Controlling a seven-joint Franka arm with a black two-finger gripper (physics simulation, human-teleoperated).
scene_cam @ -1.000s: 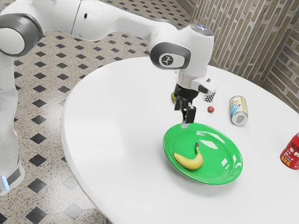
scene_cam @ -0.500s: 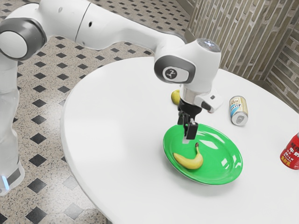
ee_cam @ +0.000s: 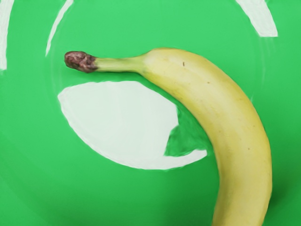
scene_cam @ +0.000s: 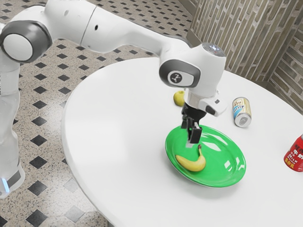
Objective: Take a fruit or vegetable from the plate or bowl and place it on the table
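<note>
Your claw (scene_cam: 188,134) hangs over the green plate (scene_cam: 215,177), its fingers spread with a gap between them and nothing pinched. It points down, with your arm (scene_cam: 118,35) reaching in from the exterior view's left. You can see that the banana (scene_cam: 191,164) is on the plate, which rests on the white tabletop (scene_cam: 111,135).

In the exterior view, the banana is in the part of the plate nearer that view's left and lower edge. Its stem (ee_cam: 117,64) rises toward the claw's side of the plate, close to the fingertips as you see it there; how much height lies between them you can't tell. The wrist view gives you the fruit up close: yellow skin with a few small dark specks, a greener neck, and a dark brown tip on the stem. The body bends around a pale reflection in the plate, and the end away from the stem is cut off by the frame.

Beyond the plate, behind the hand, you have a yellow fruit (scene_cam: 178,98), partly hidden. A can (scene_cam: 242,112) lies on its side on the tabletop, toward the exterior view's right, clear of the plate. The red container (scene_cam: 296,158) is farther along that way, partly out of frame.
</note>
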